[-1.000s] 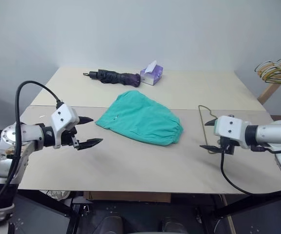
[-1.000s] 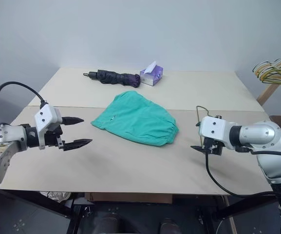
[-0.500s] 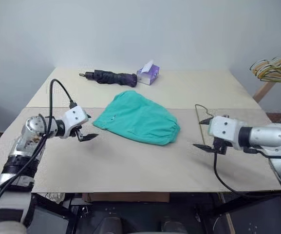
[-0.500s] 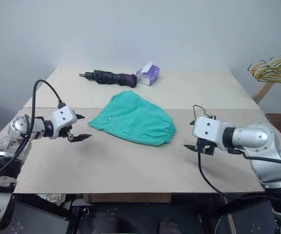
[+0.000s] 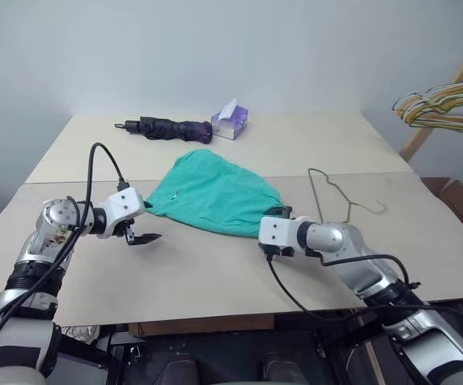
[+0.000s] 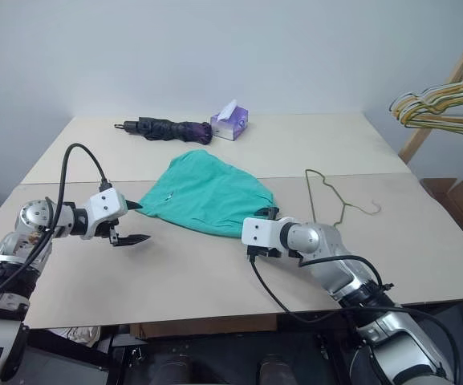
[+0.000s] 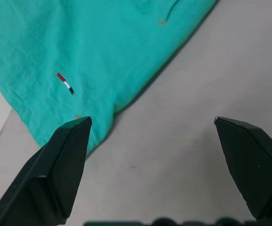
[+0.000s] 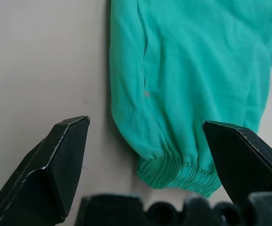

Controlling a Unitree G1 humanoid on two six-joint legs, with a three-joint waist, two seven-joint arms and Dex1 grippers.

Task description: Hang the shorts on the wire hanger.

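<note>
The teal-green shorts (image 5: 211, 192) lie crumpled in the middle of the table, their gathered band (image 8: 178, 174) at the near right end. To their right the thin wire hanger (image 6: 332, 187) lies flat on the table, hook toward the right. My left gripper (image 5: 152, 220) hovers open at the shorts' left corner, one fingertip (image 7: 79, 129) over the fabric edge. At the near right end of the shorts my right gripper (image 6: 257, 233) is also open, and the gathered band shows between its fingers in the right wrist view. Neither gripper holds anything.
A folded dark umbrella (image 5: 171, 127) and a purple tissue box (image 5: 229, 122) lie at the back of the beige table (image 5: 215, 273). A bunch of yellow and grey hangers (image 5: 440, 108) hangs on a wooden rack off the table's right side.
The camera has shifted. My right gripper swept left from beside the wire hanger to the shorts' near right end. My left gripper moved forward and down to the shorts' left corner. Both stayed open.
</note>
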